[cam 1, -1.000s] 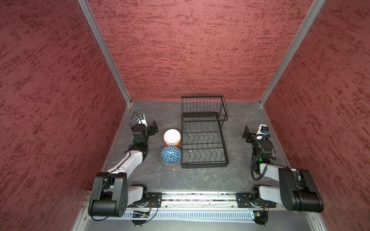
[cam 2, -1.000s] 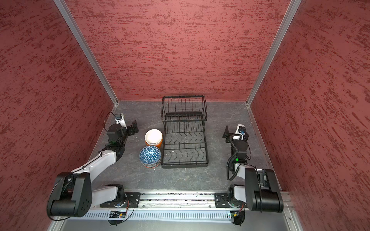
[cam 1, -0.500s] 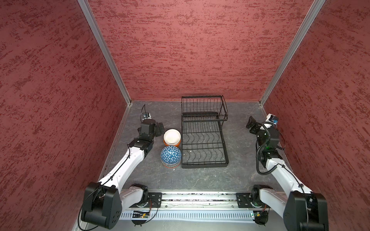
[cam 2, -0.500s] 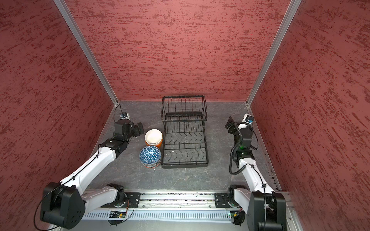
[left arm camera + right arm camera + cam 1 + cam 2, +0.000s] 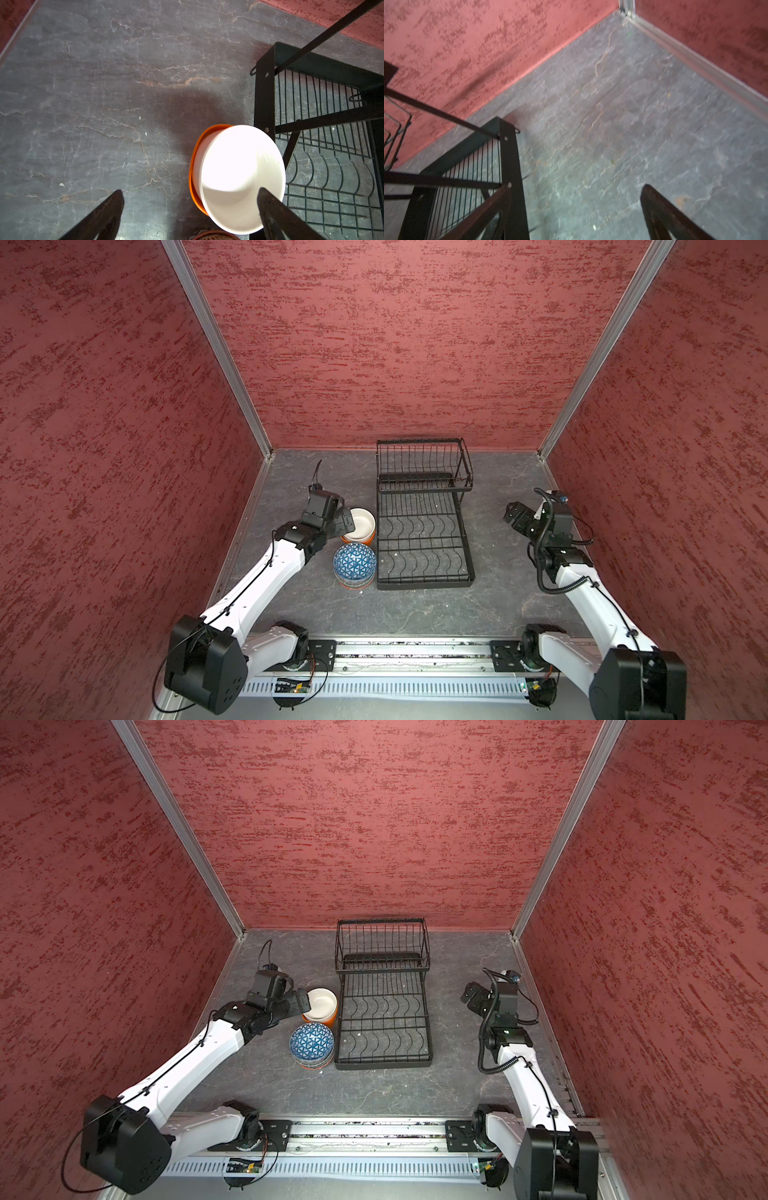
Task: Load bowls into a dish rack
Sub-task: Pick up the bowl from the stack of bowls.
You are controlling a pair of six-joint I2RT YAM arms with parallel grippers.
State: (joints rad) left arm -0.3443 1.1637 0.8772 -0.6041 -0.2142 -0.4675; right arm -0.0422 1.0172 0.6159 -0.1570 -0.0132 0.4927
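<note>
Grey slate table (image 5: 415, 614) is holding an empty dish rack (image 5: 424, 584). Your left gripper (image 5: 345, 521), fingers spread, is swinging in over the white bowl (image 5: 239, 176) nested in the orange bowl (image 5: 192, 166) beside it, so the first pick is starting. Your right gripper (image 5: 577, 187), equally spread, is clear of the table.

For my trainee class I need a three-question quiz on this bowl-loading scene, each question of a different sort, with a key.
1. True or false: the dish rack holds no bowls yet.
2. The white bowl sits: A in the orange bowl; B in the rack's raised basket; C between a gripper's jaws.
3. Fill in: the left gripper, by the white bowl, is ___.
Key: 1 true; 2 A; 3 open.
</note>
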